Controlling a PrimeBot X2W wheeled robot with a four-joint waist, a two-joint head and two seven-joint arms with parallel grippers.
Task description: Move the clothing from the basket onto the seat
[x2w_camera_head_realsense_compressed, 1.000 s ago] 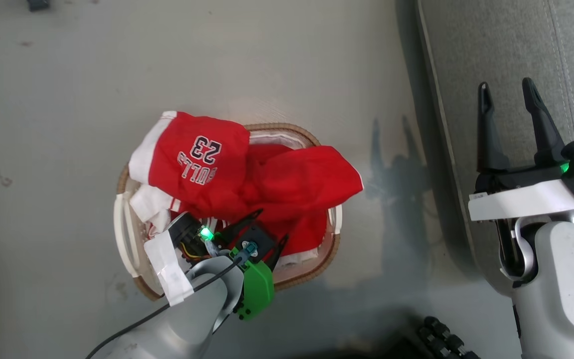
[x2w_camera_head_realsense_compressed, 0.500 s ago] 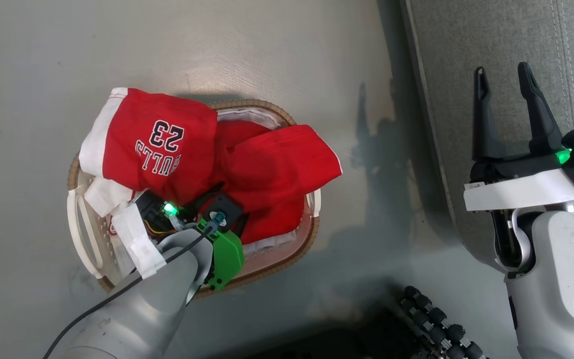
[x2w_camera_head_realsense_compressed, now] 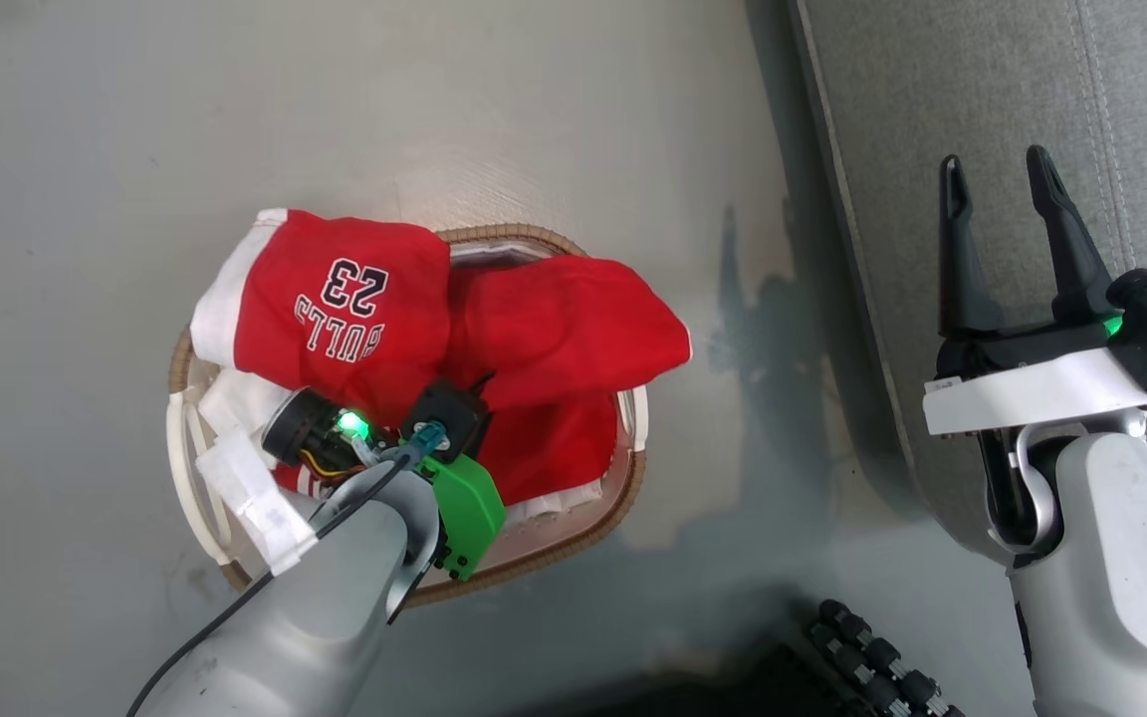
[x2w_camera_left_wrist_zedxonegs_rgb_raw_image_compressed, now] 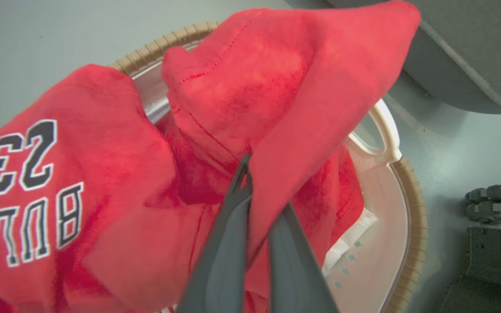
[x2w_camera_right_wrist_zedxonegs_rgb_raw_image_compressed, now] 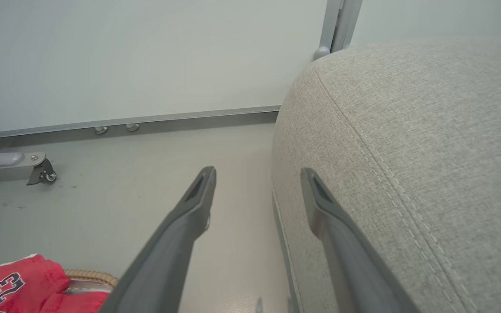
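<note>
The clothing (x2w_camera_head_realsense_compressed: 554,339) is a heap of red garments in the basket (x2w_camera_head_realsense_compressed: 623,488); one, printed "BULLS 23" (x2w_camera_head_realsense_compressed: 335,309), drapes over the far left rim. My left gripper (x2w_camera_head_realsense_compressed: 474,383) is sunk in the heap. In the left wrist view, my left gripper (x2w_camera_left_wrist_zedxonegs_rgb_raw_image_compressed: 255,182) is shut on a fold of the plain red garment (x2w_camera_left_wrist_zedxonegs_rgb_raw_image_compressed: 294,87), which covers one fingertip. My right gripper (x2w_camera_head_realsense_compressed: 994,164) hangs open and empty over the edge of the grey seat (x2w_camera_head_realsense_compressed: 932,90). In the right wrist view, my right gripper (x2w_camera_right_wrist_zedxonegs_rgb_raw_image_compressed: 258,174) straddles the seat (x2w_camera_right_wrist_zedxonegs_rgb_raw_image_compressed: 407,130) edge, with clothing (x2w_camera_right_wrist_zedxonegs_rgb_raw_image_compressed: 11,287) at the lower left.
The basket stands on grey floor (x2w_camera_head_realsense_compressed: 135,119) to the left of the seat. A black ribbed part (x2w_camera_head_realsense_compressed: 872,657) lies at the bottom of the head view. The right wrist view shows a wall with a baseboard (x2w_camera_right_wrist_zedxonegs_rgb_raw_image_compressed: 146,118) and a caster leg (x2w_camera_right_wrist_zedxonegs_rgb_raw_image_compressed: 37,167).
My left gripper has gone from open to shut, pinching a fold of red cloth. The head camera has shifted, so the whole picture moved. The right gripper stays open.
</note>
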